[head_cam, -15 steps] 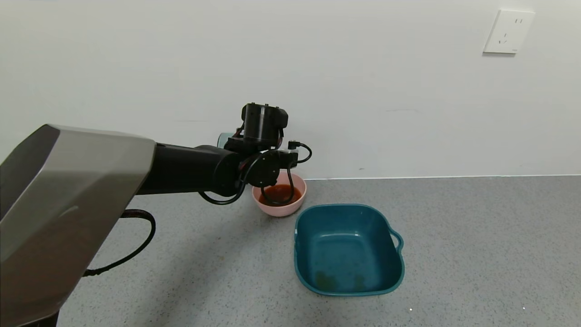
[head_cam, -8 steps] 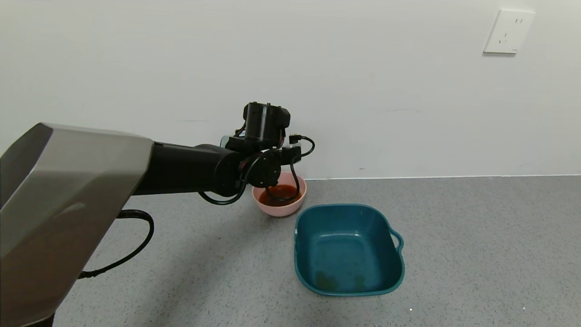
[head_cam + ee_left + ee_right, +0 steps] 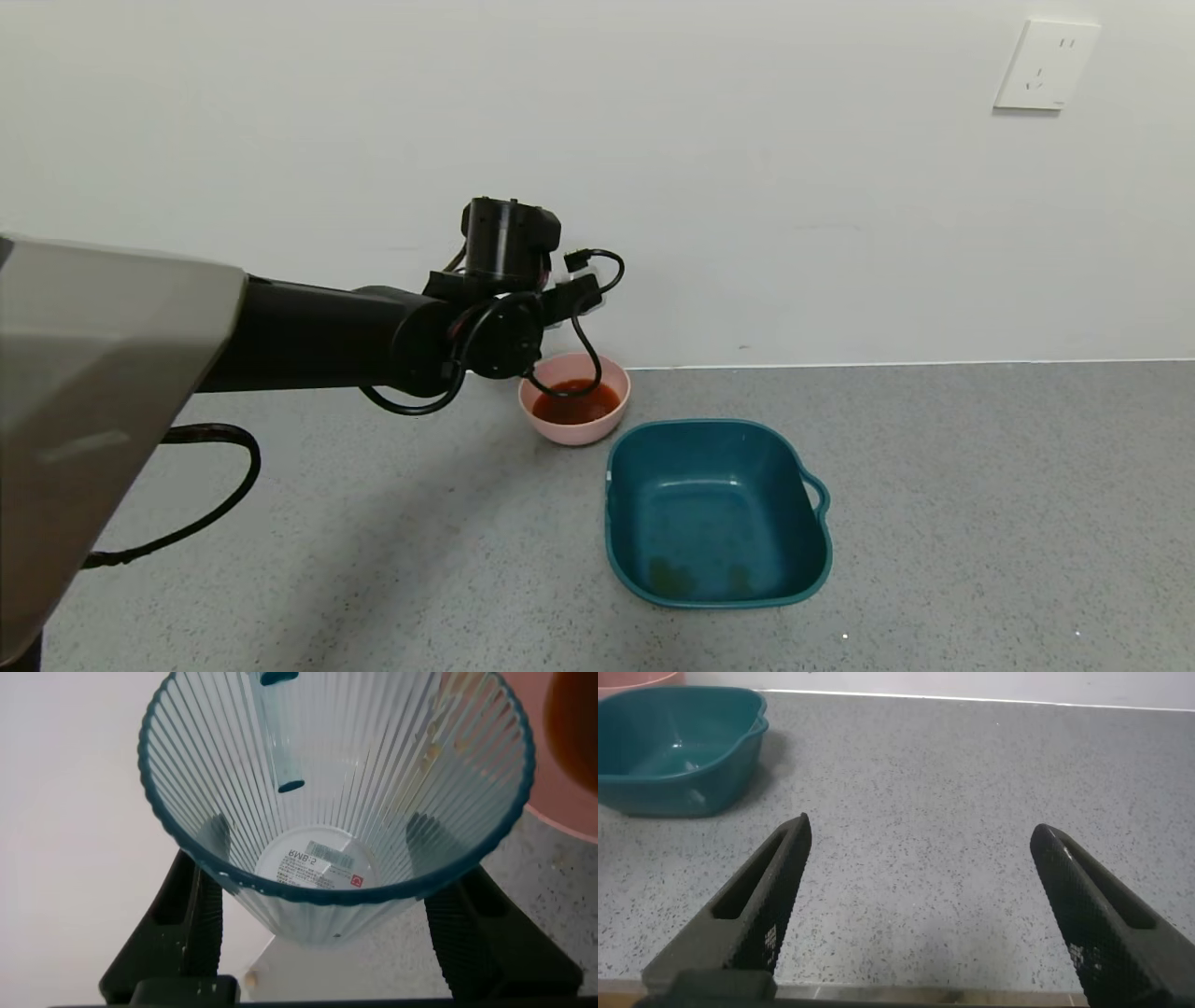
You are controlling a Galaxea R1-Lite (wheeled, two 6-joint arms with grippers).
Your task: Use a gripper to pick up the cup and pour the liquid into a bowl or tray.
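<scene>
The black left claw [image 3: 523, 280] has turned beside the small round pale pink bowl [image 3: 574, 425], so more of the reddish-brown liquid [image 3: 576, 401] shows (cables covered less of it now). The arm's grey shell has slid further out of view.

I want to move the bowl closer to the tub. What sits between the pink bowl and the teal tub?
Nothing: the head view shows only a narrow strip of bare grey countertop between pink bowl and teal tub.
</scene>
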